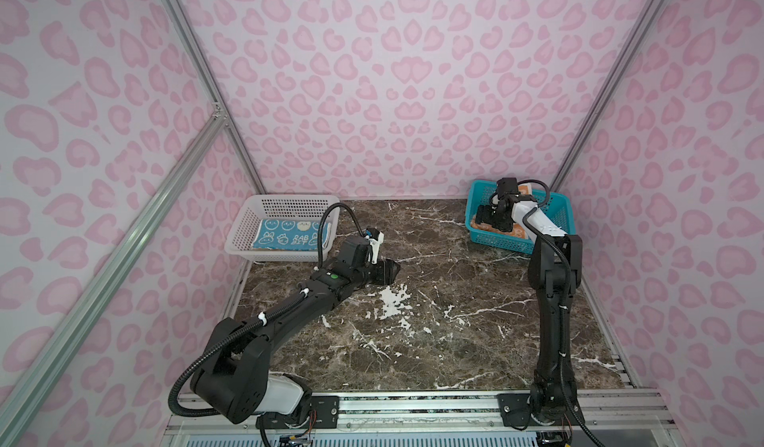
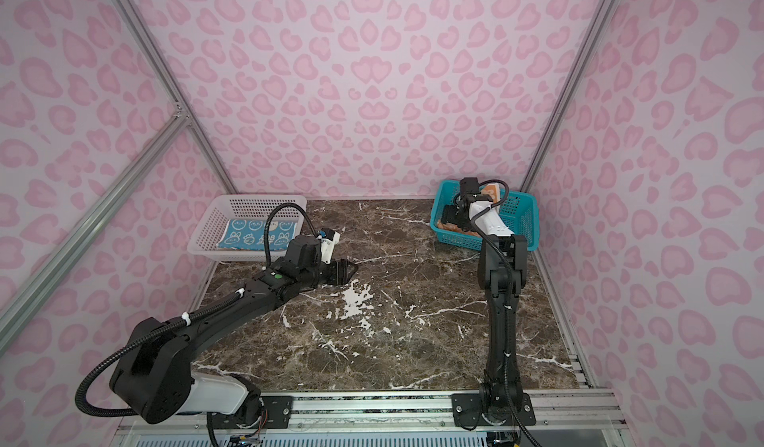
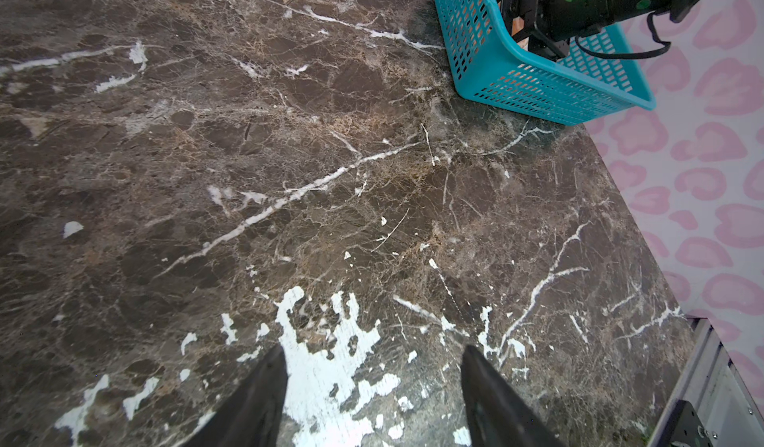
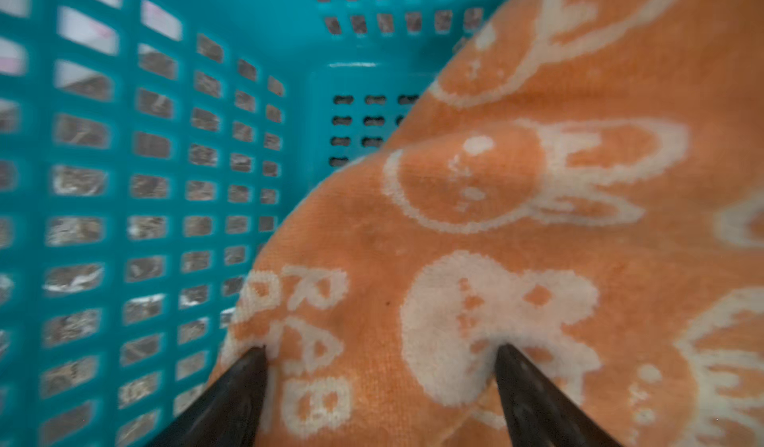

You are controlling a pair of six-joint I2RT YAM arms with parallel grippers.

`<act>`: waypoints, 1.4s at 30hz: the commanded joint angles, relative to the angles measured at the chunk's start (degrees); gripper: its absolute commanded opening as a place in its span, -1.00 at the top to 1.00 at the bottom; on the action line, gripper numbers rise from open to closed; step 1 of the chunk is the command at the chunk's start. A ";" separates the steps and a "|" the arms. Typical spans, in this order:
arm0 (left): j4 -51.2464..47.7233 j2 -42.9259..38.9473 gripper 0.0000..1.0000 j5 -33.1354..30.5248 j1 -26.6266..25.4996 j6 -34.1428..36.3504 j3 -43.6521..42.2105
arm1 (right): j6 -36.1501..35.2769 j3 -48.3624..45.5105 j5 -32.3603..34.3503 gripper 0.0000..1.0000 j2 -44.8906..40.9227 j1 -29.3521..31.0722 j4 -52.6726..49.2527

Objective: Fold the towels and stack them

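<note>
An orange towel (image 4: 537,217) with white rabbits lies crumpled inside the teal basket (image 1: 496,242) at the back right. My right gripper (image 4: 380,348) reaches down into that basket, jaws wide open, and both fingertips (image 4: 506,356) dent the orange cloth without pinching it. In both top views a folded blue towel (image 1: 289,234) with white rabbits lies flat in the white basket (image 1: 248,226) at the back left, with a pale tan layer showing under its front edge. My left gripper (image 3: 374,350) hovers open and empty over bare marble (image 3: 289,176), just right of the white basket.
The dark marble tabletop (image 1: 434,321) spreads between the two baskets. Pink patterned walls close in the back and both sides. An aluminium rail (image 1: 413,407) with both arm bases runs along the front edge. The teal basket (image 3: 537,89) stands tight against the right wall.
</note>
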 commanded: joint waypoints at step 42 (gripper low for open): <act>-0.46 -3.25 -0.36 -2.60 -0.15 2.06 2.19 | -5.38 -15.09 -9.57 1.00 -38.84 3.72 6.57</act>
